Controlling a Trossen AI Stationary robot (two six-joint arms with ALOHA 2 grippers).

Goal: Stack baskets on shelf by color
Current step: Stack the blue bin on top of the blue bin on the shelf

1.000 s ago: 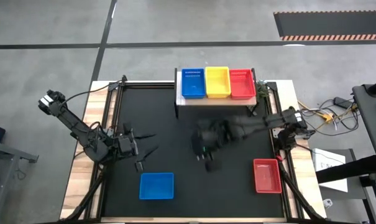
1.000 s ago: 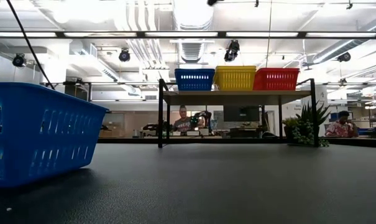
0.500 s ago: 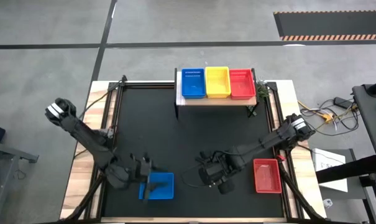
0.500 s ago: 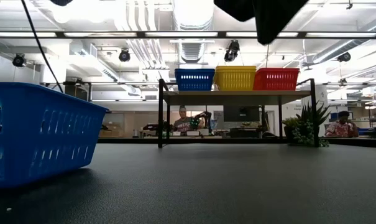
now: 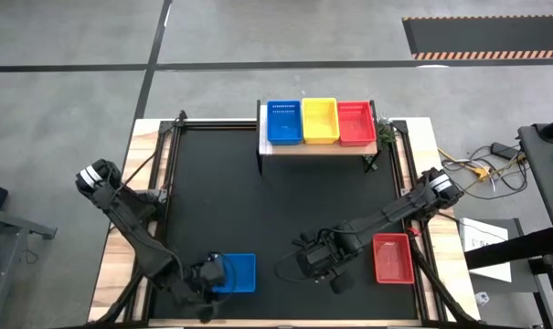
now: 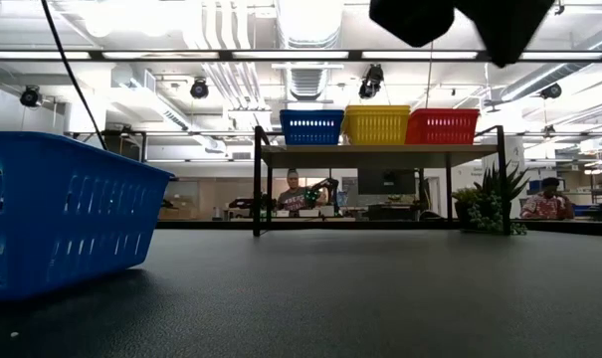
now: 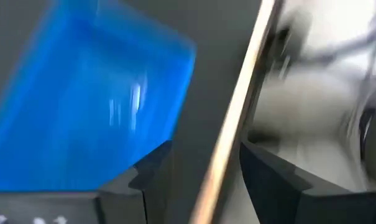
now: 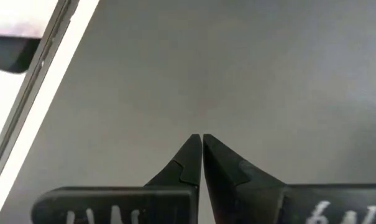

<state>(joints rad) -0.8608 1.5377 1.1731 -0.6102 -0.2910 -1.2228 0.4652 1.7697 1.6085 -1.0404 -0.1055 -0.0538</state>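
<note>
Black mat (image 5: 258, 201): blue basket (image 5: 233, 272) beside left tool (image 5: 206, 283)

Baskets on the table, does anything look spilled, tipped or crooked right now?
Nothing stands out. Three baskets, blue, yellow and red, sit side by side on the shelf. A loose blue basket and a loose red basket lie flat on the mat.

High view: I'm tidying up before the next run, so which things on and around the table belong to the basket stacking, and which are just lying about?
Belong to the job:
- loose blue basket
- loose red basket
- blue, yellow and red baskets on the shelf
- wooden shelf

Just lying about:
- potted plant beside the shelf
- cables right of the table
</note>
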